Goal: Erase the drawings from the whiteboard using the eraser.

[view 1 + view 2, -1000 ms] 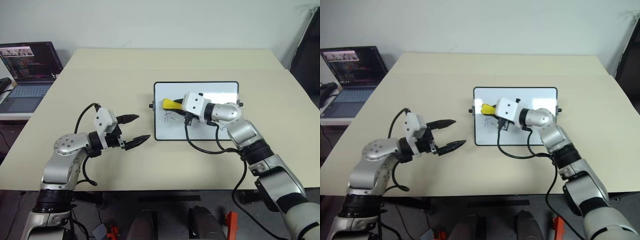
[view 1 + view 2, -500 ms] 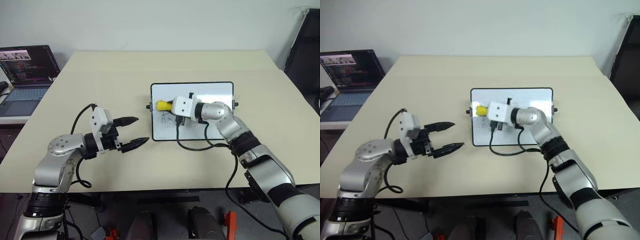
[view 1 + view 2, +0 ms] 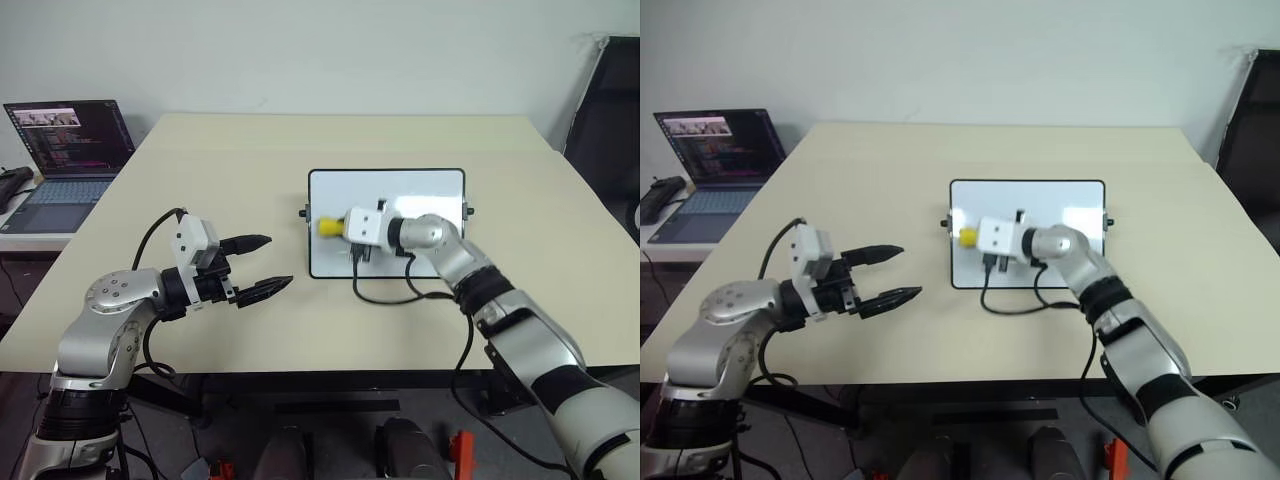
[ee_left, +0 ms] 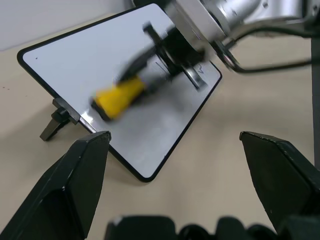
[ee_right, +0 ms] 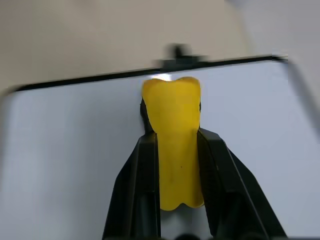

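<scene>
The whiteboard (image 3: 425,192) stands propped at a tilt on the table's middle, a black knob on each short side. My right gripper (image 3: 337,226) is shut on the yellow eraser (image 3: 328,226), which sits on the board close to its left edge. In the right wrist view the eraser (image 5: 172,112) stands between the two black fingers (image 5: 142,170), its tip near the board's frame. A few thin black strokes of the drawings (image 4: 201,70) show under the right gripper's body; the rest is hidden. My left gripper (image 3: 264,265) hovers open over the table left of the board, holding nothing.
An open laptop (image 3: 66,148) stands on a side table at the far left. A black chair (image 3: 606,110) is at the right edge. The right gripper's black cable (image 3: 385,296) loops over the board's near edge onto the table (image 3: 250,150).
The camera has shifted. My right gripper has slid the eraser across the board toward its left edge. The left gripper stays open in place.
</scene>
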